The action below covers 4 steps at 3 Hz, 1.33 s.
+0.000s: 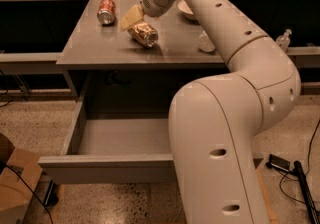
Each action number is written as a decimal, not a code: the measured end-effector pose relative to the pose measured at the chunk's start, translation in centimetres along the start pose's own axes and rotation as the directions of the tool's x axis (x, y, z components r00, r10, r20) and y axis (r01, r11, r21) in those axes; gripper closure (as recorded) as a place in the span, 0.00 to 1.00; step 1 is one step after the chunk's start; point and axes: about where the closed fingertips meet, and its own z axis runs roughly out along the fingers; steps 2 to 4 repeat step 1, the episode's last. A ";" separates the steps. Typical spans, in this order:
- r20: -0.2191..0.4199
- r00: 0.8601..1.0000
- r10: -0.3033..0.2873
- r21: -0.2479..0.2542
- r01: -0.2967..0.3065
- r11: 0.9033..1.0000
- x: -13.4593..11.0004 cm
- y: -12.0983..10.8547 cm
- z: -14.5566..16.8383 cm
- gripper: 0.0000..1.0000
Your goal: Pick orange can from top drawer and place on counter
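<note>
Two cans: one mottled orange-brown soda can (143, 34), one red-and-white soda can (106, 11). One white bowl (187, 11), one white bottle (206, 43), one shallow grey drawer (102, 166), one smooth grey counter (97, 44). One gripper (131, 17), over the counter at the orange-brown can.

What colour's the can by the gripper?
Orange can is mottled orange-brown, camera view; gripper beside it over counter.

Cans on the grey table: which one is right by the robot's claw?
The orange can, mottled brown-gold, right below the gripper; the red-and-white can lies apart, further left.

Orange can (143, 34) on side on counter (95, 48), hand (133, 21) at its upper end; top drawer (120, 140) pulled open
</note>
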 end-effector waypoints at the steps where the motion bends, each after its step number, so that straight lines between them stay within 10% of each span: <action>1: 0.000 1.000 0.001 0.000 -0.001 1.000 0.0 0.0 0.0 0.00; 4: 0.000 1.000 0.001 0.000 -0.001 1.000 0.0 0.0 0.0 0.00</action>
